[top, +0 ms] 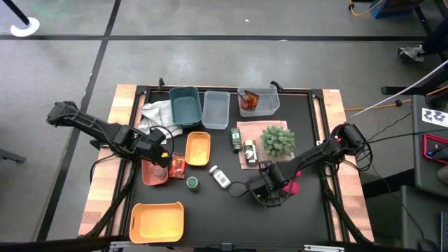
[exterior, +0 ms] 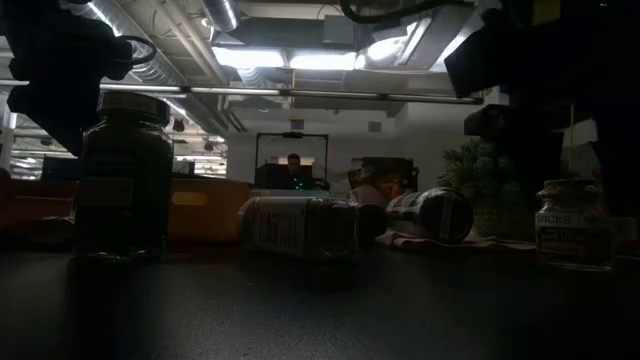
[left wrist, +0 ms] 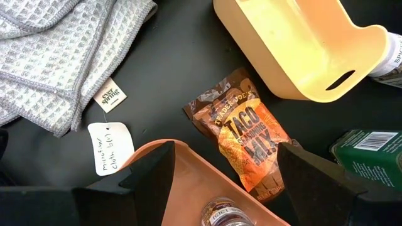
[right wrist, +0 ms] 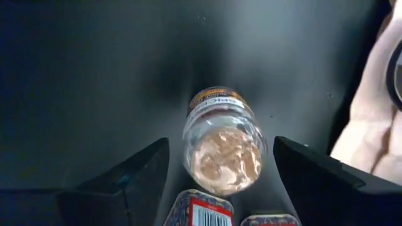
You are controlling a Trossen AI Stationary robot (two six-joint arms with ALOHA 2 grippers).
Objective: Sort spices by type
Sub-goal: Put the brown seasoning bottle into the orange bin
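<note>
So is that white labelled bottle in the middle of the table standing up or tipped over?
Tipped over. The white labelled bottle lies on its side on the black table, lengthwise in the low view.

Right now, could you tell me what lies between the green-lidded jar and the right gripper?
The white bottle lies on its side between the green-lidded jar and the right gripper, with bare mat on either side; the high view shows it.

Black table top (top: 308, 210) w/ wood side strips. On it, back row: grey cloth (top: 155, 112), teal bin (top: 185, 106), clear bin (top: 215, 109), clear tray (top: 264, 98). Mid: salmon tray (top: 150, 175), taco mix packet (top: 176, 166), small yellow bin (top: 198, 148), pink mat (top: 246, 129). Front: green-lid jar (top: 192, 183), white bottle (top: 220, 177) on its side, big yellow bin (top: 157, 221).
</note>
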